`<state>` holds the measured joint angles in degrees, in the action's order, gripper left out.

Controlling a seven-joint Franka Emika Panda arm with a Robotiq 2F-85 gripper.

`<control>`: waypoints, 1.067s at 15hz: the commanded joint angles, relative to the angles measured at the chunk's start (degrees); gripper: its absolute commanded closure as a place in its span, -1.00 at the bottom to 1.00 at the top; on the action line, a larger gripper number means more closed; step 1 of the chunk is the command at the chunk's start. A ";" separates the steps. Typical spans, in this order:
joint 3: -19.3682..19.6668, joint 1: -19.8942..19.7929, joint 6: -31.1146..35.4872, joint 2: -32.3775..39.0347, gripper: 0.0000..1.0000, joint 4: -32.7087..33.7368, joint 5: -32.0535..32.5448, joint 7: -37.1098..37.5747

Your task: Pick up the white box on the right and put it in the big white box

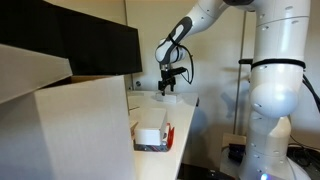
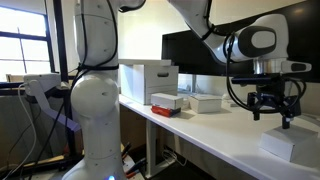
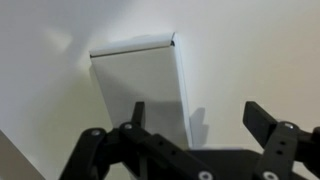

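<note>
White bench [image 2: 215, 135] carries the white box [image 2: 290, 143]; the hand [image 2: 272, 118], spread wide, hovers just above it, holding nothing. The big white box [image 1: 85, 125] stands well apart.

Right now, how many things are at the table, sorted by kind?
White boxes: 3 (big white box, flat box, white box under the gripper)
White block in red-edged tray: 1
Dark monitor: 1
Total: 5
</note>
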<state>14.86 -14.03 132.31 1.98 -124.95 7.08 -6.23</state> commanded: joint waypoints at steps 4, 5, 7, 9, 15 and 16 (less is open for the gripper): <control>1.84 -2.62 -0.21 5.00 -1.00 6.41 -1.29 -2.07; 2.43 -3.25 -0.16 5.90 -1.00 7.30 -1.38 -2.22; 3.43 -4.77 -0.87 7.38 -1.00 8.83 -2.02 -3.47; 4.03 -6.36 -2.38 8.27 -1.00 9.54 -2.89 -6.09; 3.57 -7.51 -7.44 9.02 -1.00 9.61 -4.78 -10.23; 3.51 -7.59 -8.01 9.00 -1.00 9.67 -5.33 -10.71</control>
<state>19.07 -20.45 126.59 10.26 -115.92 4.41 -13.33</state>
